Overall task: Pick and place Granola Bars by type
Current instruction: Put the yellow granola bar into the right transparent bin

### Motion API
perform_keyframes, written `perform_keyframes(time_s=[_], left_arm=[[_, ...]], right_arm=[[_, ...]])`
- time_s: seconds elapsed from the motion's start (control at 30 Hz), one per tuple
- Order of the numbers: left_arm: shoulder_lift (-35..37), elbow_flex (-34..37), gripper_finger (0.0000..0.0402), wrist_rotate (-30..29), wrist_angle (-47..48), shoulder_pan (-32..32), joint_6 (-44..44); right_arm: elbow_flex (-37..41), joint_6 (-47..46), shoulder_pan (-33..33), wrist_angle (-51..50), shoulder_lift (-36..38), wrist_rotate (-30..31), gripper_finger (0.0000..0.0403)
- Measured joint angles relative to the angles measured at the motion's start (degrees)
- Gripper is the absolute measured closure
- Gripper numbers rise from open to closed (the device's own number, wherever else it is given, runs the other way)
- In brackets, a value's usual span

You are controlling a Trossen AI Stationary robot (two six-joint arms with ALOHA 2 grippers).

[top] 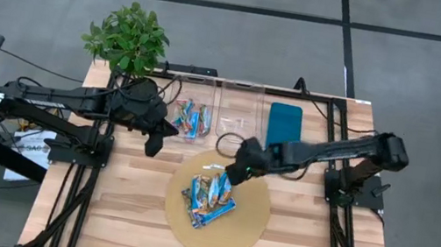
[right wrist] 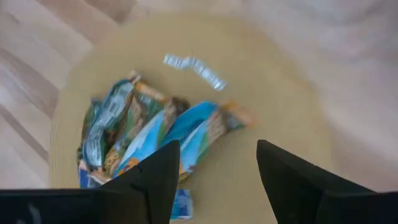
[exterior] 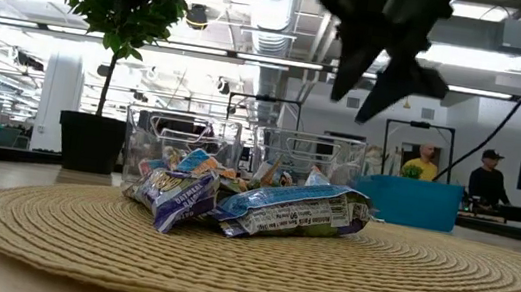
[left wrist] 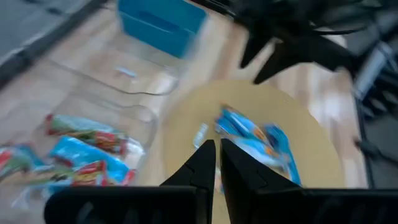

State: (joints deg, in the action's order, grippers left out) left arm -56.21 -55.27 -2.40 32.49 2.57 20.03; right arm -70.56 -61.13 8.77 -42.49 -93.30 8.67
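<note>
A pile of granola bars (top: 210, 197), blue wrappers mixed with orange-brown ones, lies on a round woven mat (top: 244, 229); the low view shows the pile (exterior: 253, 204) too. More bars (top: 190, 119) lie in the left clear bin. My right gripper (top: 240, 169) hovers open over the mat's far part, above the pile (right wrist: 149, 134), touching nothing. My left gripper (top: 155, 142) hangs shut and empty just off the mat's left far side, beside the left bin (left wrist: 81, 158). One small silvery wrapper (right wrist: 193, 67) lies alone on the mat.
A second clear bin (top: 238, 113) and a teal tray (top: 284, 125) stand in a row at the table's far side, right of the filled bin. A potted plant (top: 127, 38) stands at the far left corner. People (exterior: 425, 160) show in the room beyond the table.
</note>
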Motion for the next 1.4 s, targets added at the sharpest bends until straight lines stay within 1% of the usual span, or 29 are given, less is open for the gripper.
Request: perform_keyframes(time_s=[0.07, 0.13, 0.27, 0.3, 0.47, 0.6, 0.8, 0.93, 1.23, 1.3, 1.4], left_arm=[[-0.02, 0.0, 0.0385, 3.8, 0.04, -0.14, -4.22], [-0.08, 0.0, 0.0385, 6.7, 0.17, -0.35, -7.41], [-0.1, 0.0, 0.0385, 10.28, 0.18, -1.11, -10.84], [-0.1, 0.0, 0.0386, 10.9, 0.19, -1.33, -11.28], [-0.09, 0.0, 0.0386, 11.17, 0.81, -2.37, -11.76], [-0.09, 0.0, 0.0386, 11.17, 1.22, -2.58, -11.83], [-0.09, 0.0, 0.0386, 11.15, 1.23, -2.58, -11.83], [-0.09, 0.0, 0.0386, 11.15, 1.24, -2.56, -11.83], [-0.09, 0.0, 0.0386, 11.11, 1.24, -2.56, -11.49], [-0.09, 0.0, 0.0386, 11.11, 1.22, -2.56, -11.41], [-0.09, 0.0, 0.0386, 11.11, 1.21, -2.56, -11.32]], right_arm=[[0.04, -2.59, 0.94, 1.31, -2.45, -1.41, 0.0199], [-0.06, -4.92, 1.72, 5.13, -4.99, -3.13, 0.0198], [-0.13, -10.54, 2.91, 8.06, -8.71, -4.16, 0.0199], [-0.09, -11.76, 3.2, 7.28, -9.36, -4.16, 0.02], [-0.07, -15.33, 4.01, 7.05, -11.96, -4.24, 0.0199], [-0.07, -16.03, 3.98, 7.74, -13.84, -5.38, 0.0202], [-0.07, -15.49, 3.46, 12.26, -15.88, -6.91, 0.0216], [-0.07, -15.39, 2.89, 12.03, -15.88, -6.84, 0.0249], [-0.07, -13.97, 1.78, 11.92, -15.88, -7.02, 0.0379], [-0.07, -13.32, 1.6, 11.92, -15.88, -7.07, 0.0393], [-0.07, -12.09, 1.46, 11.7, -14.85, -7.06, 0.0389]])
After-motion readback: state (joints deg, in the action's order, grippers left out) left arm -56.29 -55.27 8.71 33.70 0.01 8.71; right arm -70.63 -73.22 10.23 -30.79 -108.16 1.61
